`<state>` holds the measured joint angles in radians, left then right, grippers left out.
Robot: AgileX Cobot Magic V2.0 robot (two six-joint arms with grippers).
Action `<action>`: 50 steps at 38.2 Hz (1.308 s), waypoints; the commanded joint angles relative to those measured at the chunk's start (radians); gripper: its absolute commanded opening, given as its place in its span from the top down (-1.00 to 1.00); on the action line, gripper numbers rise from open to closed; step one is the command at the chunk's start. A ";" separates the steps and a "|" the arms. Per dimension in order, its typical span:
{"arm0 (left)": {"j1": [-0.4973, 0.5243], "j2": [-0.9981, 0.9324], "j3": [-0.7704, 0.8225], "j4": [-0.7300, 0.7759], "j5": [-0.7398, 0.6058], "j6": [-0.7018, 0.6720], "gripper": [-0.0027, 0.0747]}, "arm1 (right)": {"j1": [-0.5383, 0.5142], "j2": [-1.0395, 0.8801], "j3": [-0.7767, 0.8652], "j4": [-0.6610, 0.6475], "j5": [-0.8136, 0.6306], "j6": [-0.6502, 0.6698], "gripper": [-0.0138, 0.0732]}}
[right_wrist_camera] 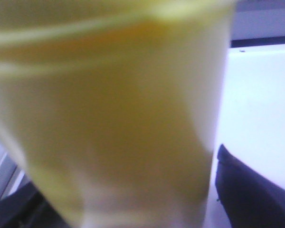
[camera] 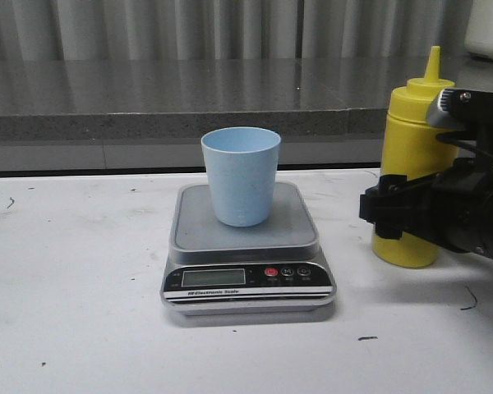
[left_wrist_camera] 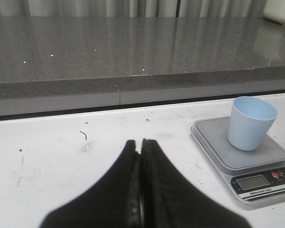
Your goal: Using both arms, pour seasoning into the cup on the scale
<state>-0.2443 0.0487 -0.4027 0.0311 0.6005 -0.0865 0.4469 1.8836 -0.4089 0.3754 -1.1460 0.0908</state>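
Observation:
The pale blue cup [camera: 241, 176] stands upright and empty on the grey platform of the silver scale [camera: 248, 275] at mid-table. At the right stands the yellow seasoning bottle [camera: 412, 131], upright on the table. My right gripper [camera: 394, 209] is open around its lower body. In the right wrist view the bottle [right_wrist_camera: 114, 114] fills the space between the fingers, and a thin gap shows beside one finger [right_wrist_camera: 249, 190]. My left gripper [left_wrist_camera: 141, 141] is shut and empty, high over the bare table, with the cup [left_wrist_camera: 251, 123] and scale [left_wrist_camera: 213, 142] off to one side.
A grey stone ledge [camera: 189, 98] runs along the back of the white table [camera: 74, 279], with curtains behind it. A white object [camera: 489, 29] sits on the ledge at the far right. Small dark marks dot the tabletop.

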 commanded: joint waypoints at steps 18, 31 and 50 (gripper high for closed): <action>0.001 0.012 -0.025 -0.008 -0.075 -0.008 0.98 | -0.003 -0.149 0.189 -0.079 -0.141 -0.007 -0.69; 0.001 0.012 -0.025 -0.008 -0.075 -0.008 0.98 | -0.003 -0.243 0.329 -0.080 -0.141 -0.007 0.95; 0.001 0.012 -0.025 -0.008 -0.075 -0.008 0.98 | -0.003 -0.708 0.394 -0.038 0.125 -0.153 0.96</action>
<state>-0.2443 0.0487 -0.4027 0.0311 0.6005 -0.0879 0.4469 1.2690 0.0052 0.3286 -1.0598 -0.0252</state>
